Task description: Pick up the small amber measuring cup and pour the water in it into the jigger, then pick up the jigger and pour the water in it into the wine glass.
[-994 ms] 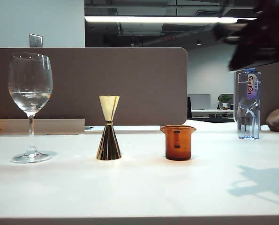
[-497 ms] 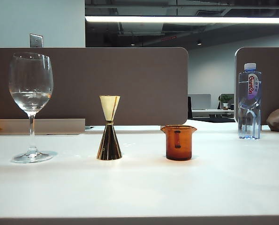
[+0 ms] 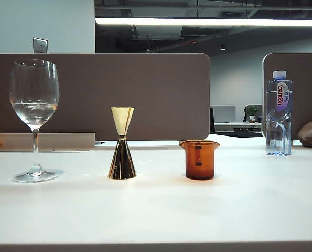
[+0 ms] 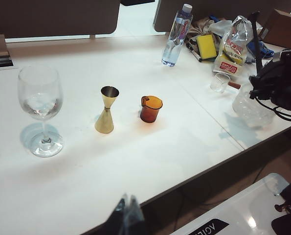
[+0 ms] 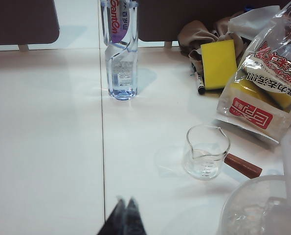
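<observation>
White table, two slabs butted at a seam, spanning the exterior view. Brown partition panels along the far edge; open ceiling with one long strip light above; wall plate on the pale wall.

Task items in one row, well apart from each other:
- Wine glass on the left, upright, tallest, a small amount of water in the bowl.
- Jigger in the middle, upright on the wider cone.
- Small amber measuring cup to the right, upright; no contents discernible.

Plastic bottle at far right rear. Beyond it, in the wrist views: printed snack bag, yellow sponge, clear measuring cup with wooden handle.

Left gripper hanging back over the near table edge, fingers pressed together, empty. Right gripper over the right slab near the bottle, fingers fully closed, empty.

Change against one second earlier: dark blurred arm at the exterior view's upper right gone, shadow on the right of the table gone. Vessels unmoved.
</observation>
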Controlling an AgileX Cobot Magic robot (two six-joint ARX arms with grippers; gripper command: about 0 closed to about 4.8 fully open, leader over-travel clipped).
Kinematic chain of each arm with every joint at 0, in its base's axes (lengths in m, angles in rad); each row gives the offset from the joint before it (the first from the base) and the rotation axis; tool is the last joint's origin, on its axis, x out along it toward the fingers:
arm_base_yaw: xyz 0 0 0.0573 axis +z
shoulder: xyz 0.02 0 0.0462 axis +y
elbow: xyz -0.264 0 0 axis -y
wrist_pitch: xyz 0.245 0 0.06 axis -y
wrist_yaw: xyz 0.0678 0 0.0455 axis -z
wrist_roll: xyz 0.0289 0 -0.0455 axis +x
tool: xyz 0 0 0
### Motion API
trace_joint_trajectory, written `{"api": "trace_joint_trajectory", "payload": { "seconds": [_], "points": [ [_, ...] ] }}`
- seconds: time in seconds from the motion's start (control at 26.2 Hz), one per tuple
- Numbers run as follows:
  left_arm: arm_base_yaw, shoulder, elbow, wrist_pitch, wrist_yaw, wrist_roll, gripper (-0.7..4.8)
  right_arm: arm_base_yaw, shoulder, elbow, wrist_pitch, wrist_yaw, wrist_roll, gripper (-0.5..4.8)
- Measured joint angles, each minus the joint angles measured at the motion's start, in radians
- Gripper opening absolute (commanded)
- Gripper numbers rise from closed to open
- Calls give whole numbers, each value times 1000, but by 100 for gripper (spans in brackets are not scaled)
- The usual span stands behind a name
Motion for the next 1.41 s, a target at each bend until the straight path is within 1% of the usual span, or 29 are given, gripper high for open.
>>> {"api": "trace_joint_trajectory", "payload": {
  "seconds": [0.19,0.31,0.54,0.8,0.92,0.96,1.03,1.11,1.41],
  "points": [
    [0,0,0,0,0,0,-2,0,-19,-3,-4,0,0,-4],
    [0,0,0,0,0,0,-2,2,-134,-3,-7,0,0,-5],
    [0,0,0,0,0,0,-2,2,-269,-2,-11,0,0,-5],
    [0,0,0,0,0,0,-2,1,-364,-47,-11,-29,0,-5],
    [0,0,0,0,0,0,-2,1,-401,-94,-8,-73,0,-5],
    [0,0,0,0,0,0,-2,1,-412,-117,0,-99,0,-4],
    [0,0,0,0,0,0,-2,1,-450,-186,26,-182,0,-5],
    [0,0,0,0,0,0,-2,1,-482,-229,44,-218,0,-5],
    [0,0,0,0,0,0,-2,1,-497,-282,94,-219,3,-5]
  ]
}}
